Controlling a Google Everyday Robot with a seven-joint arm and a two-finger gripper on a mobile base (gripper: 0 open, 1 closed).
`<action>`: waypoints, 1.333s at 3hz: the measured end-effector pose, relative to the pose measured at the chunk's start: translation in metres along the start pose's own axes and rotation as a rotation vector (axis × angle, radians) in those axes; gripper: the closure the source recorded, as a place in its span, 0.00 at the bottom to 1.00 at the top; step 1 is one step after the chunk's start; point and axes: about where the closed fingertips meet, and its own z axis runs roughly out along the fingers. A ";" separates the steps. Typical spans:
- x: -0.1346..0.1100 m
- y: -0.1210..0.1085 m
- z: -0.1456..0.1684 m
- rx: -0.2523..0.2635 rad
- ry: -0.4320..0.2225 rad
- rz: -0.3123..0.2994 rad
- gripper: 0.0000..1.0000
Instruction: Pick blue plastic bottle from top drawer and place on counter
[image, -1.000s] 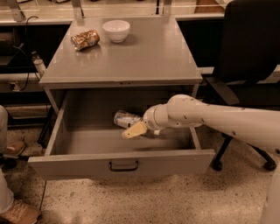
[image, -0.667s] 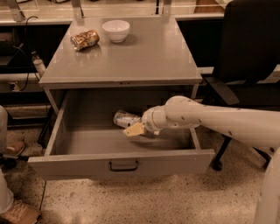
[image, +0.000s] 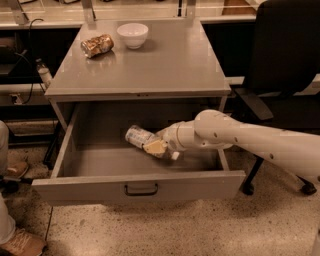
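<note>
The blue plastic bottle (image: 137, 136) lies on its side in the open top drawer (image: 140, 186), near the middle, one end pointing to the upper left. My gripper (image: 157, 147) reaches into the drawer from the right and is shut around the bottle's middle, with a tan finger (image: 154, 147) across its near side. The bottle still rests low in the drawer. The counter (image: 165, 60) is the grey cabinet top just above the drawer.
A shiny brown-gold snack can (image: 97, 45) and a white bowl (image: 132, 35) sit at the back left of the counter. A black office chair (image: 285, 55) stands to the right. A person's shoe (image: 22, 243) is at the lower left.
My gripper has closed on the bottle, and its finger now overlaps the bottle's middle. The bottle has barely shifted.
</note>
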 end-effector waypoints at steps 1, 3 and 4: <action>-0.010 0.011 -0.039 -0.088 -0.096 -0.009 1.00; -0.032 0.031 -0.220 -0.129 -0.223 -0.182 1.00; -0.042 0.042 -0.278 -0.112 -0.221 -0.274 1.00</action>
